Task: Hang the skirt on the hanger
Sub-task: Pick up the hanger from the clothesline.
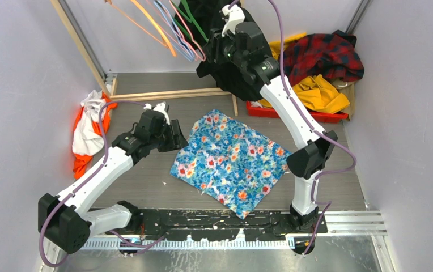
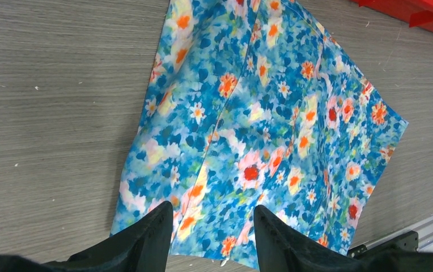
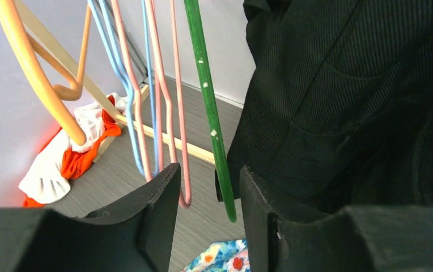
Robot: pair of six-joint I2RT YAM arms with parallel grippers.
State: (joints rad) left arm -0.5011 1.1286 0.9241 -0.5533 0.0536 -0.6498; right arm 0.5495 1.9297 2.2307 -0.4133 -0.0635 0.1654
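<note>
Skirt (image 1: 231, 161) lies spread flat on the table (image 1: 146, 187). Left gripper (image 2: 213, 226) hovers over the skirt's left edge, jaws apart and empty. Right gripper (image 3: 207, 184), raised beyond the skirt's far edge, stands open before a green hanger (image 3: 203, 85).

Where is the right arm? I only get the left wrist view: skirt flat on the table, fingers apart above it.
Observer: The right arm is up at the back of the table, at the hangers hanging there.
Operator: Holding one?
Observer: No. The right fingers stand apart. The green hanger hangs in line with the gap between them, not clamped.
Operator: Anything else hanging there?
Observer: A black coat, right beside the green hanger.
</note>
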